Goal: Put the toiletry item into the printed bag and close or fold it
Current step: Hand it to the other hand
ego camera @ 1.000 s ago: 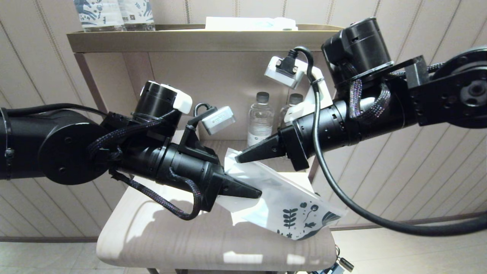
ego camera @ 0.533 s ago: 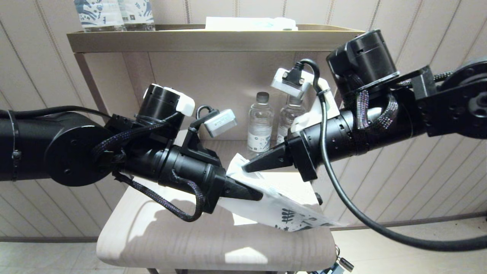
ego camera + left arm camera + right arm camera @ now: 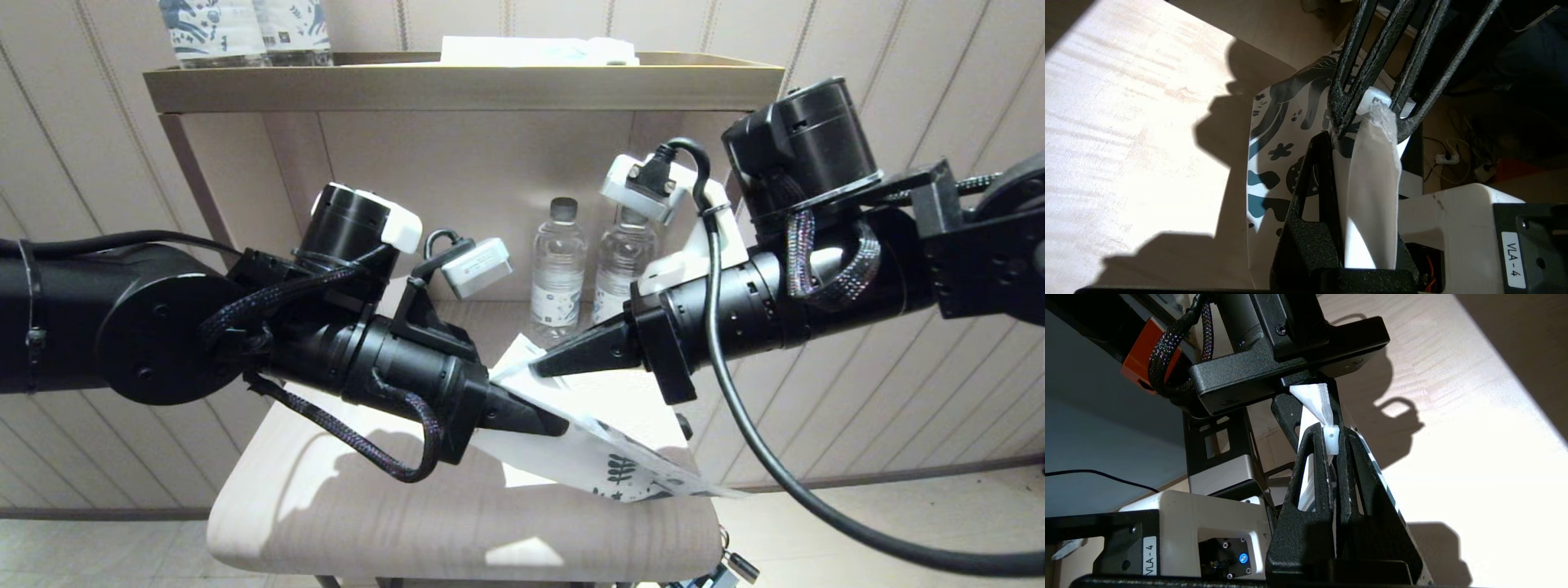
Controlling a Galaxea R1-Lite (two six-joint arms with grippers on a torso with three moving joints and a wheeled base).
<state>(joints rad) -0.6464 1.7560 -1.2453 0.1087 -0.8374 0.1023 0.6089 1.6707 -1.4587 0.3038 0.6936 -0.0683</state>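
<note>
While held above tabletop (image 3: 326,506), printed bag (image 3: 596,461) hangs tilted between both tools: left tool (image 3: 555,425) clamps bag edge, right tool (image 3: 539,369) pinches top strip; toiletry item unseen.

The left gripper (image 3: 1367,228) stood clamped on a white, gathered edge of the printed bag (image 3: 1274,163), which ran up between its black fingers (image 3: 1310,196). The right gripper (image 3: 1374,106) pinched the bag's small white tab. Dark leaf print spread beside the fingers, over the sunlit pale wooden surface (image 3: 1126,134) crossed by shadows.
</note>
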